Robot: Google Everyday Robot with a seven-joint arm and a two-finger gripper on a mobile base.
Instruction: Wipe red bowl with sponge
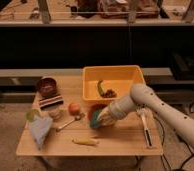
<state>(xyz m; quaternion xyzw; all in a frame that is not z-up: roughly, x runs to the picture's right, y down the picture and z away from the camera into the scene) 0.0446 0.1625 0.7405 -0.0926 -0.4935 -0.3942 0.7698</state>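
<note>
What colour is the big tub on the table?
Yellow tub, clearest in the camera view, behind the gripper at the red bowl.

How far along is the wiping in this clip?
Done: the gripper is shut on the sponge and has it at the red bowl. In hand: sponge. Left: finishing the wipe; how much is already wiped can't be told.

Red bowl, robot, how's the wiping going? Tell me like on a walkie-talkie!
Claw shut on sponge, down at red bowl. Bowl mostly hidden behind arm. Spoon and orange fruit sit close on the left, not blocking.
</note>
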